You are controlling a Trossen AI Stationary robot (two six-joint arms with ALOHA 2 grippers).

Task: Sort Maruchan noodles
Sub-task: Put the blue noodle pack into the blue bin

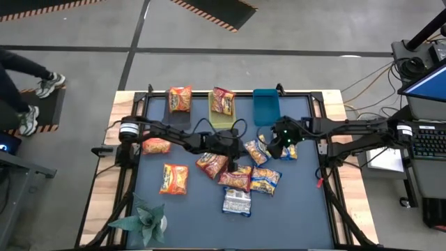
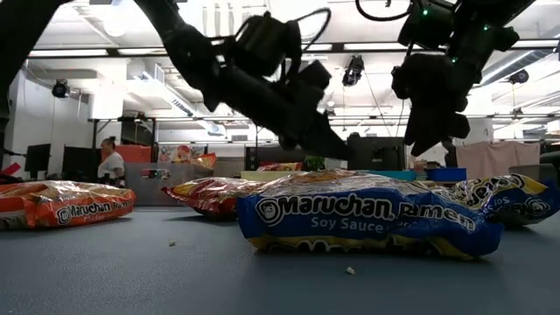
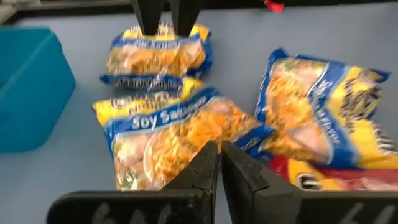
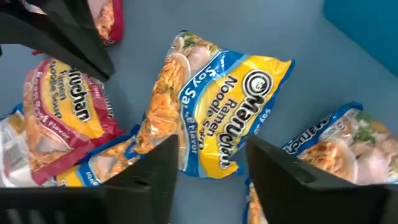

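Because the Maruchan noodles [image 1: 240, 178] are light, flat, crinkly packets with a brittle block inside, we judge they will slip and crackle, so we would pinch each across a short edge, gently. They lie scattered mid-table, one orange packet [image 1: 180, 99] on the grey bin [image 1: 174, 115] and one red packet [image 1: 223, 101] on the yellow bin [image 1: 224, 123]. Our left gripper [image 3: 219, 163] hangs over the pile nearly closed, holding nothing. Our right gripper [image 4: 211, 163] hovers about half open over a blue-and-yellow packet [image 4: 208, 118], empty, beside the blue bin [image 1: 266, 106].
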